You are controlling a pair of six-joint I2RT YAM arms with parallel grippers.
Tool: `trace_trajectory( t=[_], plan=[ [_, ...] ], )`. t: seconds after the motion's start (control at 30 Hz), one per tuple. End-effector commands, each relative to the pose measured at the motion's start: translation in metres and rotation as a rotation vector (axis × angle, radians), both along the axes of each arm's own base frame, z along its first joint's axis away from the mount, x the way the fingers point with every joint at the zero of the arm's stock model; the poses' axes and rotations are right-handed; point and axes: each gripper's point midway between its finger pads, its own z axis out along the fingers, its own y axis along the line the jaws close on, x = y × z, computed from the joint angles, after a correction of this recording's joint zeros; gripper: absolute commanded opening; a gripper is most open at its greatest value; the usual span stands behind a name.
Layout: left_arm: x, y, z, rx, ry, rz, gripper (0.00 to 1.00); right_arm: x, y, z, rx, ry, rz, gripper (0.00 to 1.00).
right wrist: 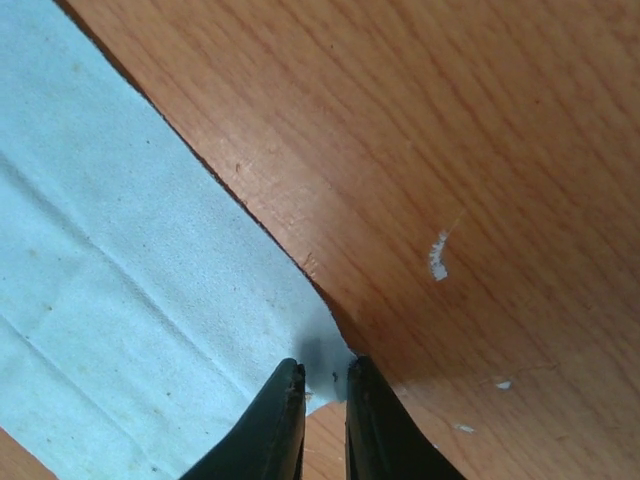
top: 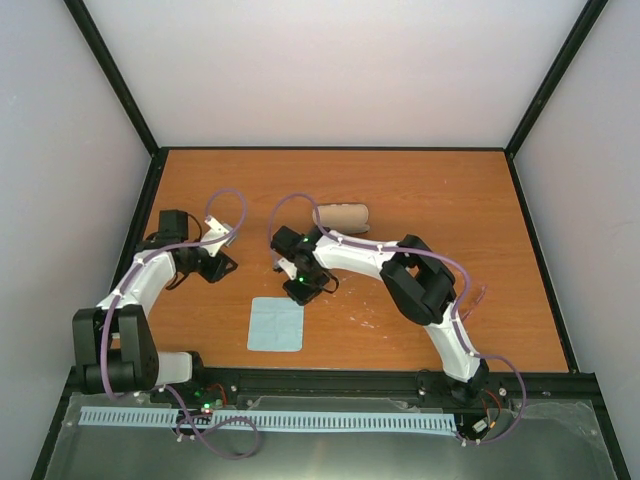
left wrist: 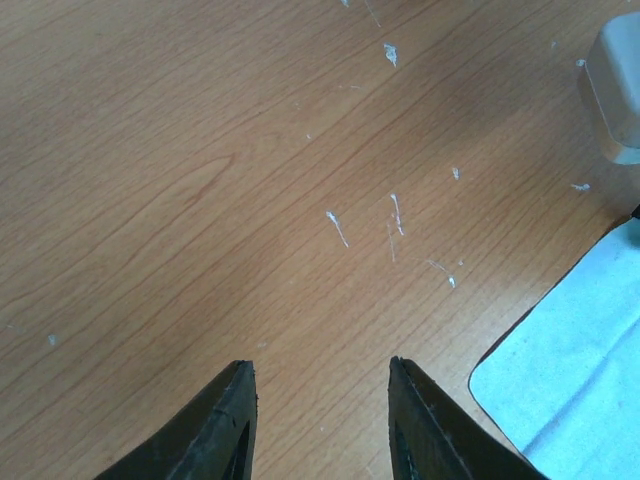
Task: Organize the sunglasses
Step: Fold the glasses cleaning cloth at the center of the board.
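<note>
right gripper [right wrist: 322, 372] is pinching a corner of the blue cloth [right wrist: 130, 300]; left gripper [left wrist: 320, 372] is hanging spread over the bench [left wrist: 200, 150]. sunglasses [top: 478, 298] are lying faint at right-centre of the top view. Probably light, thin, brittle: grip the bridge, gently.

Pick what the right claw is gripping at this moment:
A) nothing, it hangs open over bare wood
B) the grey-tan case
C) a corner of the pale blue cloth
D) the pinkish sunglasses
C. In the right wrist view, the right claw has its fingers nearly together on the corner of the pale blue cloth, where the cloth meets the wooden table.
</note>
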Motion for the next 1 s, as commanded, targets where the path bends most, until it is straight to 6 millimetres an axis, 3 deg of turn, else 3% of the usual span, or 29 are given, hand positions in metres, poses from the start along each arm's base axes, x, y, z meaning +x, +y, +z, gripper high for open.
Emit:
trace_trajectory(
  t=[0.0, 0.2, 0.6, 0.97],
  plan=[
    [0.001, 0.001, 0.006, -0.012, -0.025, 0.021, 0.37, -0.013, -0.010, -0.027, -0.086, 0.022, 0.011, 0.13],
    [-0.002, 0.000, 0.006, -0.019, -0.028, 0.019, 0.37, -0.011, -0.015, -0.031, -0.118, 0.001, 0.000, 0.03],
    [-0.004, -0.022, 0.003, -0.146, 0.055, -0.102, 0.37, 0.015, -0.024, -0.029, -0.152, -0.082, -0.084, 0.03],
    [0.019, -0.036, 0.007, -0.180, 0.068, -0.177, 0.38, 0.064, -0.049, -0.027, -0.151, -0.109, -0.206, 0.03]
  ],
)
